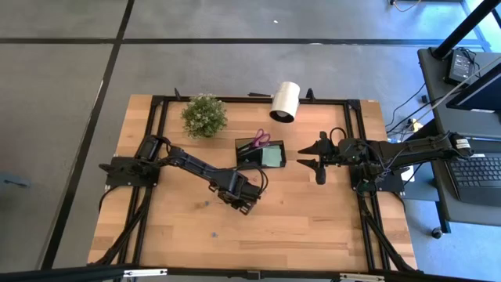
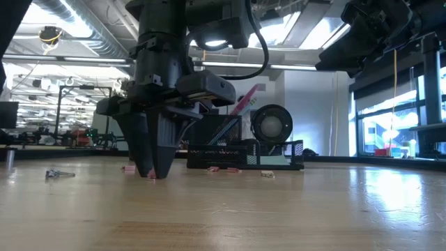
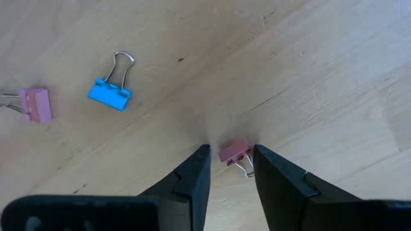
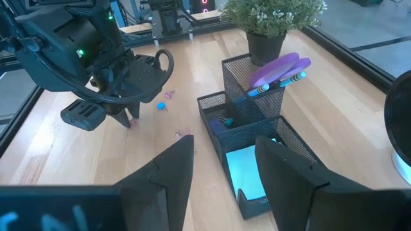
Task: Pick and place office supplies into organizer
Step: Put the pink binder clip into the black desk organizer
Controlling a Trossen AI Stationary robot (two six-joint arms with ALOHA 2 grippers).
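My left gripper (image 3: 231, 162) points straight down at the table near the middle (image 1: 244, 204), its two fingers part open around a small pink binder clip (image 3: 234, 153). A blue binder clip (image 3: 110, 95) and another pink one (image 3: 35, 104) lie loose on the wood close by. The black mesh organizer (image 1: 260, 153) stands behind. Purple-handled scissors (image 4: 279, 67) stand in its taller compartment and a light green sticky-note pad (image 4: 247, 170) lies in the low one. My right gripper (image 4: 225, 173) hangs open and raised at the table's right side (image 1: 311, 160). My left gripper has the pink clip's body (image 3: 239, 151) between its two fingertips, coming from above and pointing down. The clip lies on the table, its wire handle (image 3: 244, 169) running toward one finger. In the low view the fingertips (image 2: 152, 171) reach the wood.
A potted plant (image 1: 204, 115) and a white lamp (image 1: 285, 102) stand at the far edge. Small loose pieces (image 1: 205, 205) lie left of my left gripper and nearer the front (image 1: 211, 233). More clips lie in front of the organizer (image 2: 223, 169). Bare wood spreads toward the near edge.
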